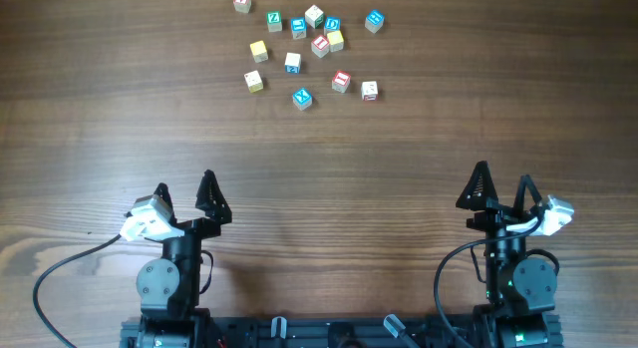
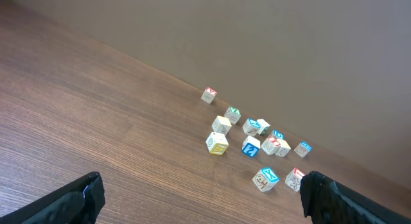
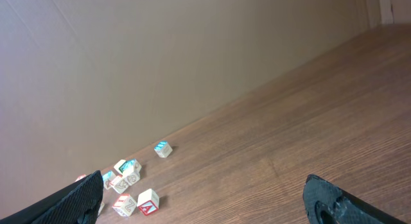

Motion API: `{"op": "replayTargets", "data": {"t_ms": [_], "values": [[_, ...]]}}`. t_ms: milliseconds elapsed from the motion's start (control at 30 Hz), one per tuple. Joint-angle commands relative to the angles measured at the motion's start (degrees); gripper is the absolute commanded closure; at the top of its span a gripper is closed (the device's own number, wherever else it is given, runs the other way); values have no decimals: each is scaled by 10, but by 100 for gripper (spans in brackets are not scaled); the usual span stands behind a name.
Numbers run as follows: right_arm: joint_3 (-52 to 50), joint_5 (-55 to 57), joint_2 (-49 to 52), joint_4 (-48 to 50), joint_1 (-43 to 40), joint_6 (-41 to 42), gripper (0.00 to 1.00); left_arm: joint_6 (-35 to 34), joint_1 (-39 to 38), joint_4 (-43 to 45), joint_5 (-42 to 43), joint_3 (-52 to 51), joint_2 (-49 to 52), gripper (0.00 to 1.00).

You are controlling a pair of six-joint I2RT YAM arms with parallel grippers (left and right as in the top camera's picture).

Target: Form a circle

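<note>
the left gripper (image 1: 185,185) and right gripper (image 1: 503,176) both stand released, holding nothing, at the near edge and well apart from the blocks (image 1: 320,45). these lie scattered at the far side, with no ring formed yet. it seems best to start on a loose outer piece such as the blue block (image 1: 302,98), jaws straddling it squarely and clear of its neighbours. the table (image 1: 319,188) is dark wood grain; a plain tan wall (image 2: 289,44) stands behind.
</note>
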Motion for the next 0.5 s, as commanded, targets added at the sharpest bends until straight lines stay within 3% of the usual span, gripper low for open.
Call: {"op": "replayTargets", "data": {"t_ms": [0, 467], "values": [[0, 4, -2, 2, -2, 2, 0, 1, 4, -1, -4, -1, -4, 0], [0, 4, -2, 2, -2, 2, 0, 1, 4, -1, -4, -1, -4, 0]]}}
